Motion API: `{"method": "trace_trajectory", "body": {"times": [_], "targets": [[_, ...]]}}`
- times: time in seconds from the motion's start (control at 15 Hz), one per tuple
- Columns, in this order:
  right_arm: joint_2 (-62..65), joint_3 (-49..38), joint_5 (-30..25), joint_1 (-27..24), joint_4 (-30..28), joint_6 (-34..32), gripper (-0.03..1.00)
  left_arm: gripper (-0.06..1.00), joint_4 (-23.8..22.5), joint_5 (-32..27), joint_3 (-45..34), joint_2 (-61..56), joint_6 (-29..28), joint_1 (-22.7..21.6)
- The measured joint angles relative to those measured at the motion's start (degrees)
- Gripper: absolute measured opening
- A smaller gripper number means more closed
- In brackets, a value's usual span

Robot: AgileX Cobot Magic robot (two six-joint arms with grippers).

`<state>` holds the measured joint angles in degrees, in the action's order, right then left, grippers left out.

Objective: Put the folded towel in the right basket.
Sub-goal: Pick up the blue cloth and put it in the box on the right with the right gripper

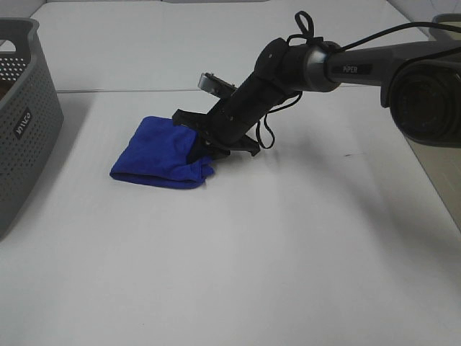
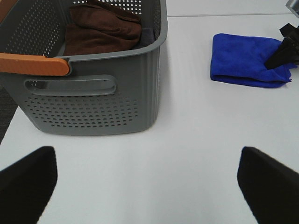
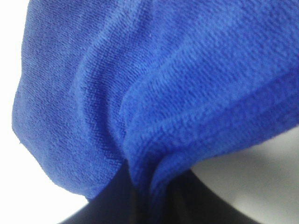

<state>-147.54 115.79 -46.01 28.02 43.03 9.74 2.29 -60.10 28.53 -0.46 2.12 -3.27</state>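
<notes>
The folded blue towel [image 1: 162, 158] lies on the white table left of centre. My right gripper [image 1: 205, 148] reaches across the middle and is shut on the towel's right edge, which bunches up between the fingers. In the right wrist view the towel [image 3: 140, 84] fills the frame, pinched between the dark fingers [image 3: 112, 200]. The left wrist view shows the towel [image 2: 247, 60] with the right gripper [image 2: 282, 53] on it. My left gripper [image 2: 145, 186] is open and empty above the table, near the left basket. Only a bit of the rim and side wall of the right basket [image 1: 448, 21] shows at the far right.
A grey perforated basket [image 1: 25, 108] stands at the left edge. In the left wrist view this basket [image 2: 93, 93] holds a brown towel [image 2: 100, 28] and has an orange handle [image 2: 35, 64]. A table seam [image 1: 130, 91] runs behind the towel.
</notes>
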Motion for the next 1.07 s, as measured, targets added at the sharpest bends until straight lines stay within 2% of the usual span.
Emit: {"method": "trace_trajectory", "body": {"times": [0.2, 0.6, 0.8, 0.87, 1.07], "targets": [[2.9, -0.5, -3.4, 0.0, -2.8, 0.1, 0.11, 0.97, 0.0, 0.0, 0.0, 0.0, 0.0, 0.0], [17.9, -0.5, -9.0, -0.1, -8.9, -0.1, 0.11, 0.97, 0.0, 0.0, 0.0, 0.0, 0.0, 0.0], [24.9, -0.5, -11.6, -2.7, -11.3, -2.3, 0.11, 0.97, 0.0, 0.0, 0.0, 0.0, 0.0, 0.0], [30.3, -0.5, -13.9, -8.8, -11.9, -3.3, 0.11, 0.97, 0.0, 0.0, 0.0, 0.0, 0.0, 0.0], [36.8, -0.5, -18.2, -19.9, -12.4, -3.4, 0.11, 0.97, 0.0, 0.0, 0.0, 0.0, 0.0, 0.0]]}}
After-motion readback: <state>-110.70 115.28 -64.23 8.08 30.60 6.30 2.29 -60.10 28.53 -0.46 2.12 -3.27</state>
